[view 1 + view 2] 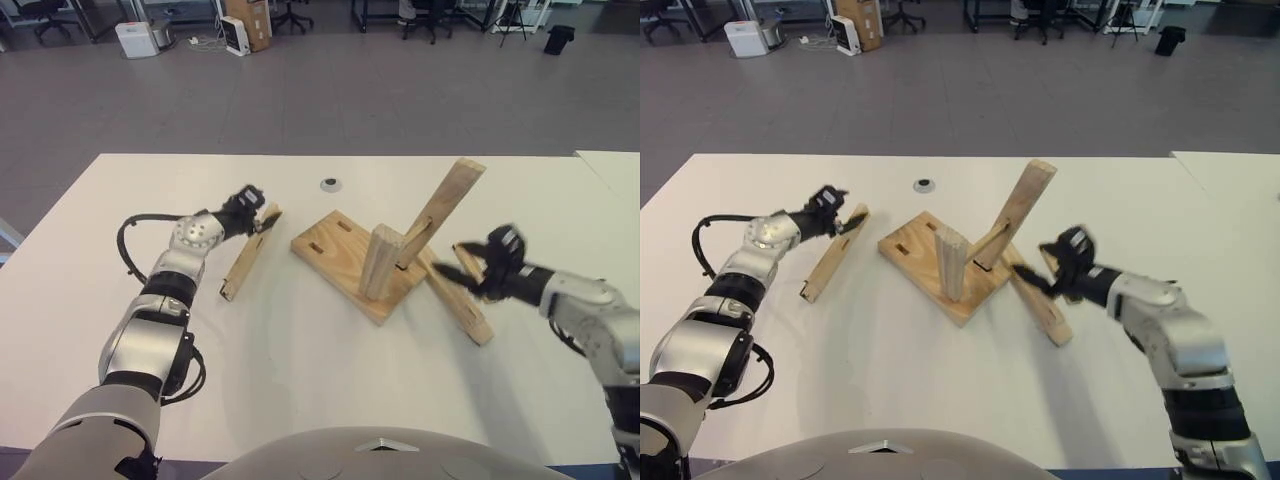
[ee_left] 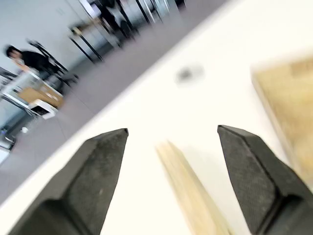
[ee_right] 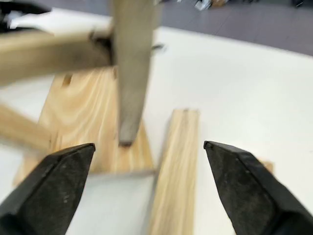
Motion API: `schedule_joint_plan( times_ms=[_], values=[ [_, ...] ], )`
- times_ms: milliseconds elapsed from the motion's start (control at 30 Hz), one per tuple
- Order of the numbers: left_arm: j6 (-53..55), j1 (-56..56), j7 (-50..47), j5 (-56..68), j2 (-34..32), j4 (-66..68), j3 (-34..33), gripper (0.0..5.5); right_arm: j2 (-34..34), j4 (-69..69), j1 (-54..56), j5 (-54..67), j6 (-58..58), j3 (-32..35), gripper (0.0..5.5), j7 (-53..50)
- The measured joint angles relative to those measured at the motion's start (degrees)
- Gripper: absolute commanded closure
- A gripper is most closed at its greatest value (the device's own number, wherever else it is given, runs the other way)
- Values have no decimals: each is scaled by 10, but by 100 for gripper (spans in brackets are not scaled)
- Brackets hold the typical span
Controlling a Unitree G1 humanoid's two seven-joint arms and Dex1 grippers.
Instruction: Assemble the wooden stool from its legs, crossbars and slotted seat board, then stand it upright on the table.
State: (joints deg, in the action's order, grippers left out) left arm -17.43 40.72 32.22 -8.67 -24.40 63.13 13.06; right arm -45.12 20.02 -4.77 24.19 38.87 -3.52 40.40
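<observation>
Left wrist view: left gripper [image 2: 172,131] spread above loose leg [image 2: 191,193] | right gripper [image 3: 149,146] spread by seat board [image 3: 80,115]

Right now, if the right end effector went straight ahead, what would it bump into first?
Probably the wooden leg, standing up right ahead of the right end effector, on the seat board.
</observation>
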Motion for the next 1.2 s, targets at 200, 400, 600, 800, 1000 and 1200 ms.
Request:
schedule_joint_plan(
  times_ms=[200, 400, 600, 800, 1000, 1200],
  values=[
    [-51, 59, -108, -147, 28, 78, 106, 215, -16, 62, -41, -90, -14, -122, 137, 7],
    [-93, 70, -133, -192, 45, 91, 146, 215, 24, 15, 8, -152, -45, -151, 137, -34],
    [-113, 68, -141, -216, 38, 90, 172, 215, 56, -70, 60, -187, -77, -146, 137, -59],
    [-228, -14, -61, -187, -52, -48, 195, 215, 65, -147, 112, -238, -106, -139, 137, -61],
    [-205, -205, 170, -9, -160, -451, 238, 215, 76, -234, 146, -259, -149, -112, 137, -59],
    [-63, -234, 326, 164, -152, -611, 237, 215, 115, -289, 179, -259, -195, -106, 137, -47]
  ],
)
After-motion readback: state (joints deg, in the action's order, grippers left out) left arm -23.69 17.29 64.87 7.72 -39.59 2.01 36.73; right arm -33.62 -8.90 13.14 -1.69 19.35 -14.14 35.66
